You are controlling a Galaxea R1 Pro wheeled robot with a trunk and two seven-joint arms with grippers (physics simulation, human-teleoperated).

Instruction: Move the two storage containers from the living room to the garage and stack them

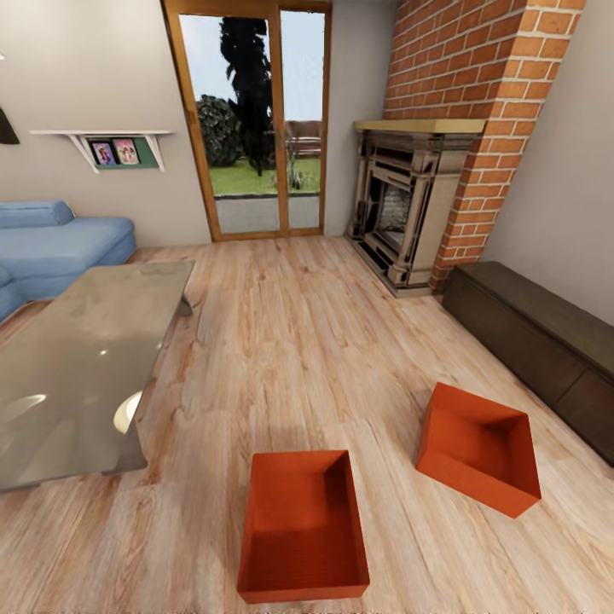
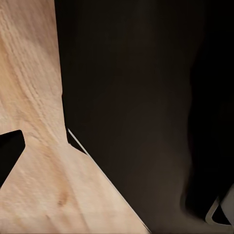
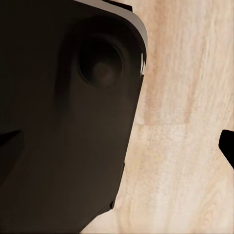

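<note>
still in the living room, both storage containers [image 1: 304, 524] [image 1: 478, 448] on the wood floor [image 1: 290, 341], ungrasped; hand states impossible to tell. risked clipping the glass table [image 1: 77, 358] approaching.

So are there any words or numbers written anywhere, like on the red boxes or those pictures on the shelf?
None can be read.
Two storage containers: plain walls, no label.
Framed pictures on the wall shelf: too small and blurred to tell whether they carry text.
</note>
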